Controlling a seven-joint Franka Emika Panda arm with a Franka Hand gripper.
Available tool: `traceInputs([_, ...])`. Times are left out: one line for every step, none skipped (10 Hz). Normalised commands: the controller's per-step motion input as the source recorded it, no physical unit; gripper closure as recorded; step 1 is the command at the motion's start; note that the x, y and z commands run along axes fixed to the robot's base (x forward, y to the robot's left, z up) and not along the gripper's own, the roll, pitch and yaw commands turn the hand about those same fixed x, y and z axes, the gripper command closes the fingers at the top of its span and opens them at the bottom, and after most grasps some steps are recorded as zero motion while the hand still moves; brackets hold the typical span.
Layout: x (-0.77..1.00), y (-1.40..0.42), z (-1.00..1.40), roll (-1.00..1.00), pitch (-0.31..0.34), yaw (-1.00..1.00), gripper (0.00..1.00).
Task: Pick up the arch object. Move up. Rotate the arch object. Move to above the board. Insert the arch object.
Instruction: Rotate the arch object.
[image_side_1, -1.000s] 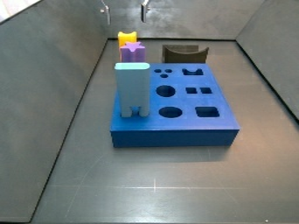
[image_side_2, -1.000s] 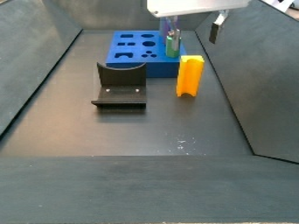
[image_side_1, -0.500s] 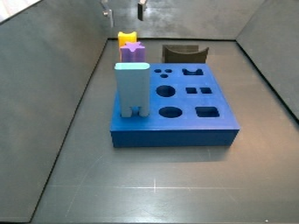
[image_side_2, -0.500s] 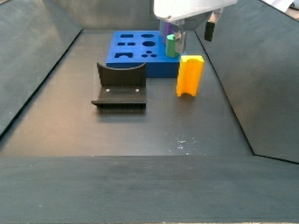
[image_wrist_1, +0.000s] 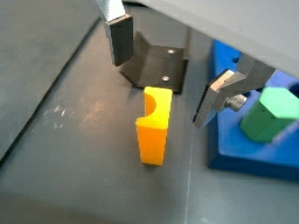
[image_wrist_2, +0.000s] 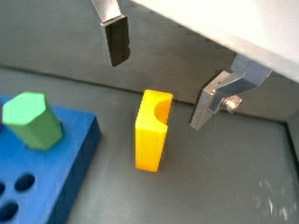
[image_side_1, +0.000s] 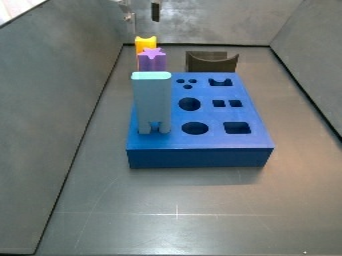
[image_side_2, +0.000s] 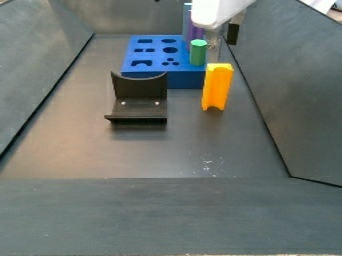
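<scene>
Nearest me in a side view is the dark fixture (image_side_2: 136, 96), left of centre. Right of it the arch object (image_side_2: 217, 86) stands upright on the floor, notch end up, untouched. Behind sits the board (image_side_2: 156, 56) with a green hexagonal peg (image_side_2: 199, 50). The gripper (image_wrist_1: 162, 69) hangs above the arch, fingers spread wide and empty, probably lining up so they'll straddle it for the pick.

The gripper (image_side_1: 143, 12) hangs open above the arch object (image_side_1: 146, 43) — behind the board (image_side_1: 201, 120).
</scene>
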Motion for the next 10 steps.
traceInputs([0.04, 0.0, -0.04, 0.0, -0.004, 1.0, 0.0])
traceInputs([0.04, 0.0, -0.04, 0.0, -0.004, 1.0, 0.0])
traceInputs([0.04, 0.0, -0.04, 0.0, -0.004, 1.0, 0.0])
traceInputs([0.04, 0.0, -0.04, 0.0, -0.004, 1.0, 0.0])
traceInputs([0.04, 0.0, -0.04, 0.0, -0.005, 1.0, 0.0])
traceInputs([0.04, 0.0, -0.04, 0.0, -0.005, 1.0, 0.0])
traceInputs([0.04, 0.0, -0.04, 0.0, -0.005, 1.0, 0.0])
traceInputs([0.04, 0.0, -0.04, 0.0, -0.005, 1.0, 0.0])
traceInputs([0.04, 0.0, -0.04, 0.0, -0.005, 1.0, 0.0])
traceInputs([0.04, 0.0, -0.04, 0.0, -0.006, 1.0, 0.0])
